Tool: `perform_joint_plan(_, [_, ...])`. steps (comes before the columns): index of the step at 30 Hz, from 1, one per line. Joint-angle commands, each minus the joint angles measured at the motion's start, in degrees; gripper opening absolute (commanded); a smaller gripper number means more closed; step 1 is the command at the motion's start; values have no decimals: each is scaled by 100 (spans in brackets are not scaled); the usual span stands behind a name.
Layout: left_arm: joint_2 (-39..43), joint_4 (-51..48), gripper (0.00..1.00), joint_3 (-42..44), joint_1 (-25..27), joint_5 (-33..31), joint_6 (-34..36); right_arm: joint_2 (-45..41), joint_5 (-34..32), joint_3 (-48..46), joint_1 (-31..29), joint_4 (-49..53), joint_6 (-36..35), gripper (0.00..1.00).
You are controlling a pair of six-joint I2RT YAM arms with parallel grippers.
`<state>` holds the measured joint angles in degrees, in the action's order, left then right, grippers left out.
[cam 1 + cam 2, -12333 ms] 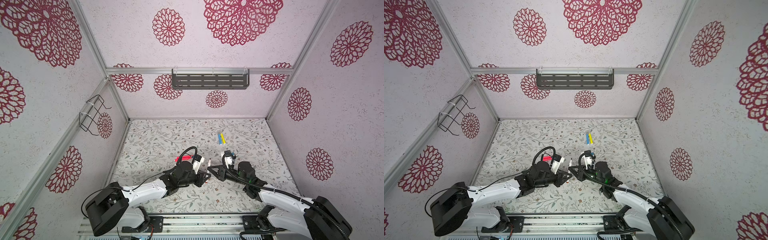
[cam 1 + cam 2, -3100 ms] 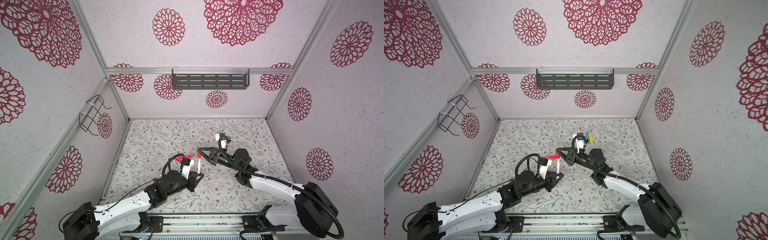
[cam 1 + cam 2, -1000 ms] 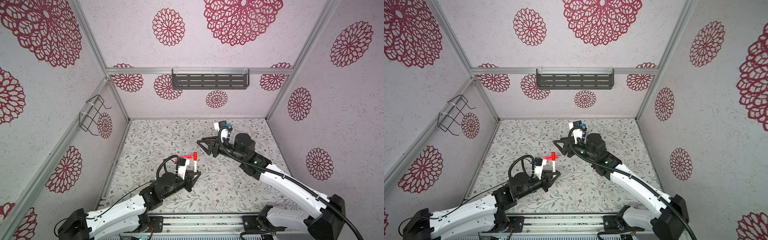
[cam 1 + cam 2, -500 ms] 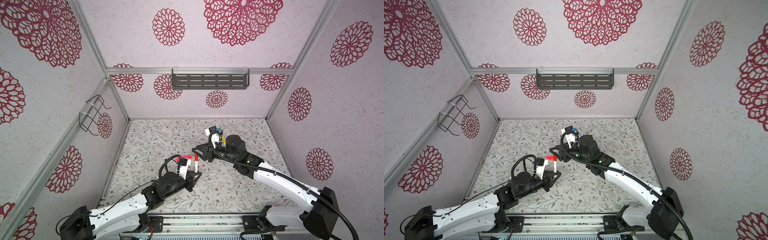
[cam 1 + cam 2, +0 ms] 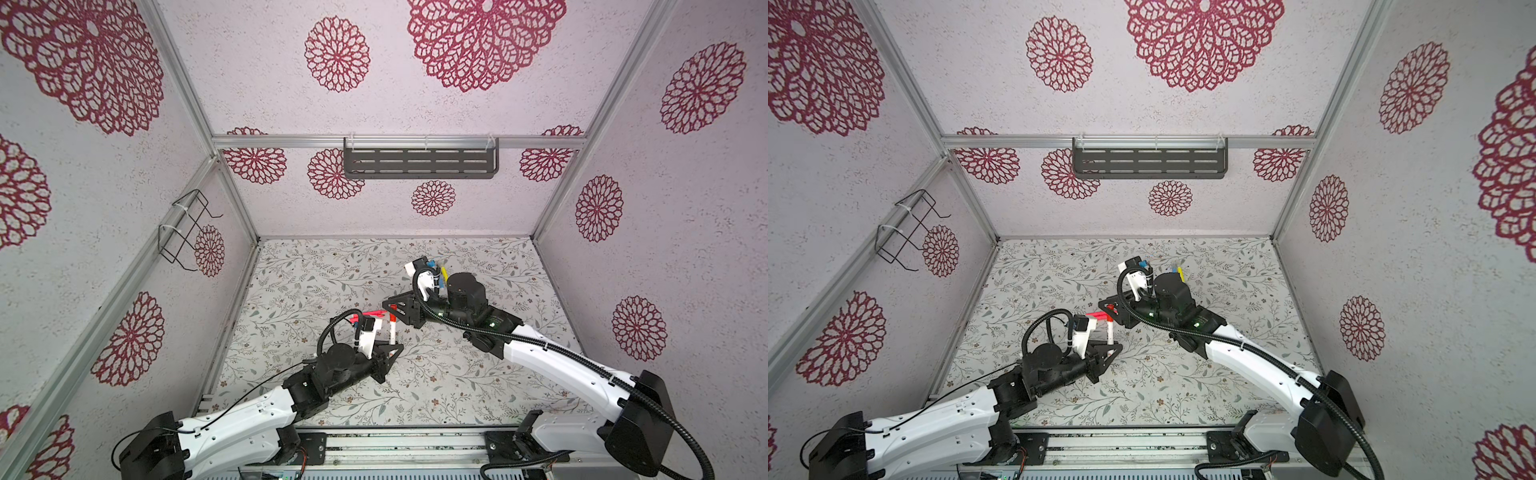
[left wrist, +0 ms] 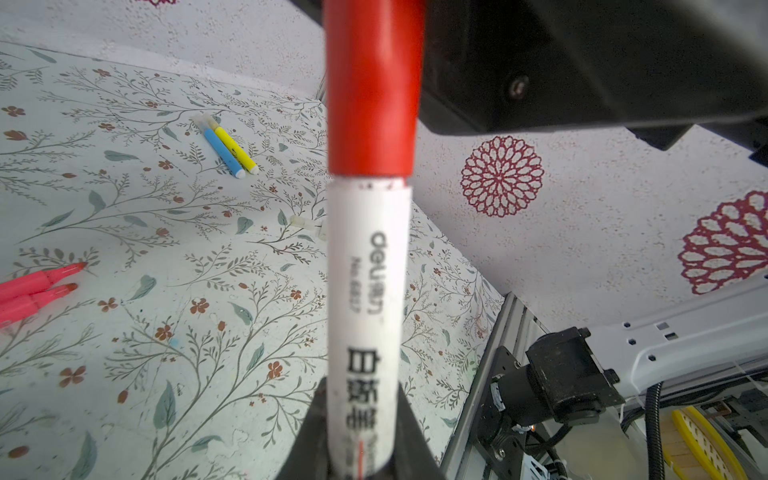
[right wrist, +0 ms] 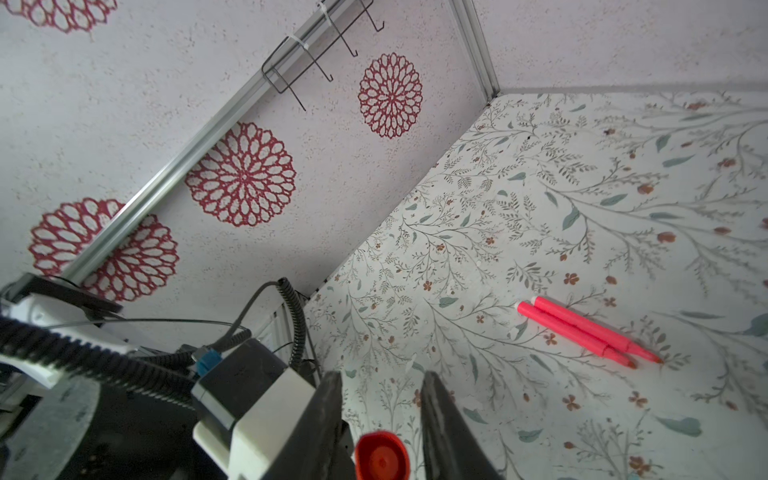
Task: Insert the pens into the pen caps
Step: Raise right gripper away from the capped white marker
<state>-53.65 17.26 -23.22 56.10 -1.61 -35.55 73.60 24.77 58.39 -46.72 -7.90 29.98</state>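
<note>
The right hand (image 5: 390,309) had swung down over the cap (image 7: 381,456), jaws narrowly apart either side, while the left hand (image 5: 390,347) clamped the upright pen (image 6: 368,291).

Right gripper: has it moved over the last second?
Yes. The right gripper has shifted away from the back-wall shelf toward the front rail, ending astride the red cap on the white pen.

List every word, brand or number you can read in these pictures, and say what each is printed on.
"deli": brand, on the barrel of the white pen.
"No.": beside it; its digits are too blurred to read.
"白板笔", probably: large characters further down the barrel.
Smaller print below them: unreadable.
</note>
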Motion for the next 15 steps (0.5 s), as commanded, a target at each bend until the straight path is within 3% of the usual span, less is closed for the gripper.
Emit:
perform_joint_plan(1, [16, 122, 0, -168, -26, -19, 60, -21, 88, -71, -61, -129, -169, 20])
perform_joint_plan(6, [125, 234, 0, -204, -153, 60, 55, -19, -14, -425, -202, -204, -156, 7])
perform_joint_plan(15, [376, 634, 0, -297, -858, 656, -153, 31, -847, -1560, -841, -753, 378, 0])
